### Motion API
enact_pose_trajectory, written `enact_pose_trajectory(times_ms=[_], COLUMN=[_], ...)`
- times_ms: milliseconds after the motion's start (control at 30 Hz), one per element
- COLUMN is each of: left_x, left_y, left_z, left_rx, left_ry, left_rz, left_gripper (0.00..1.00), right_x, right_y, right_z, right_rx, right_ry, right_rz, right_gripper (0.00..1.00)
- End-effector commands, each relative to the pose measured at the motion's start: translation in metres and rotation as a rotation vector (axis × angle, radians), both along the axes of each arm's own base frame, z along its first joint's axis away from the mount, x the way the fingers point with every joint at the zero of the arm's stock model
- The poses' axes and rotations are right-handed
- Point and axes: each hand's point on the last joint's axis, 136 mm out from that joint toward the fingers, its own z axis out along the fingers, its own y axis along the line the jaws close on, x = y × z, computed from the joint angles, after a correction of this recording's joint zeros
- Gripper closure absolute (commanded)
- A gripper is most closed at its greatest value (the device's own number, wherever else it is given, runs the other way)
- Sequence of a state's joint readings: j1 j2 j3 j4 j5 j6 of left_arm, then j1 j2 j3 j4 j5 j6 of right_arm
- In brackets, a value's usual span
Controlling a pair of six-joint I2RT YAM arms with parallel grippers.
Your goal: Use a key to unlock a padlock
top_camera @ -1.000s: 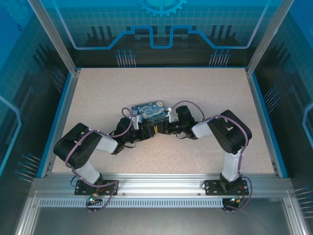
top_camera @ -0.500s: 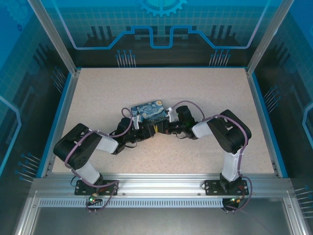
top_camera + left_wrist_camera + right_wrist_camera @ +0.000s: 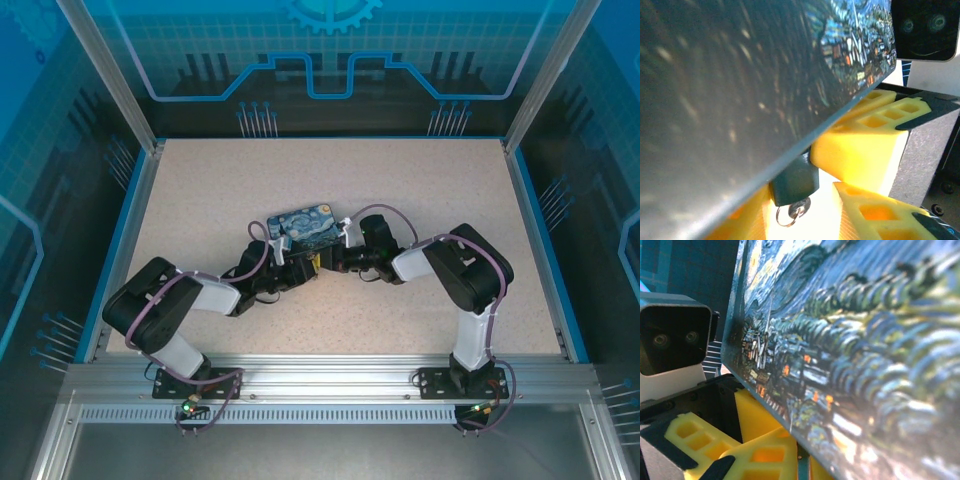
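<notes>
Left arm low; padlock beneath box

The padlock is a small dark grey block with rounded corners. It hangs upright just under the lower edge of the painted box, with its top touching that edge. The key is a tiny piece of bright metal carrying a thin wire ring. It sits against the padlock's underside, below the box, and its blade cannot be made out.

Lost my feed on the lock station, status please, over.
Left gripper open, straddling padlock; right gripper shut alongside. Padlock hangs under painted box edge, key at its underside. Box crowds both grippers.
</notes>
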State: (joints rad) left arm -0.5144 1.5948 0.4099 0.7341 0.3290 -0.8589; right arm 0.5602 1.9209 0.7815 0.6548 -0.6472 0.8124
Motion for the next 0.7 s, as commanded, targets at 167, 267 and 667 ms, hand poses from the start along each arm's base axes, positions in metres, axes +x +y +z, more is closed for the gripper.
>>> enact_pose_trajectory(times_ms=[167, 267, 667], left_x=[0.018, 0.02, 0.021], left_y=[-0.019, -0.016, 0.007], left_z=[0.061, 0.062, 0.044], left_rx=[-0.13, -0.125, -0.064], left_ry=[-0.207, -0.213, -0.172], left_rz=[-0.009, 0.008, 0.128], left_gripper=[0.68, 0.69, 0.57], right_x=[-0.024, -0.026, -0.028], right_y=[0.012, 0.01, 0.006], right_z=[-0.014, -0.02, -0.031], right_rx=[-0.01, -0.024, -0.037], right_ry=[0.085, 0.1, 0.127], right_rz=[0.078, 0.071, 0.06], right_gripper=[0.89, 0.89, 0.88])
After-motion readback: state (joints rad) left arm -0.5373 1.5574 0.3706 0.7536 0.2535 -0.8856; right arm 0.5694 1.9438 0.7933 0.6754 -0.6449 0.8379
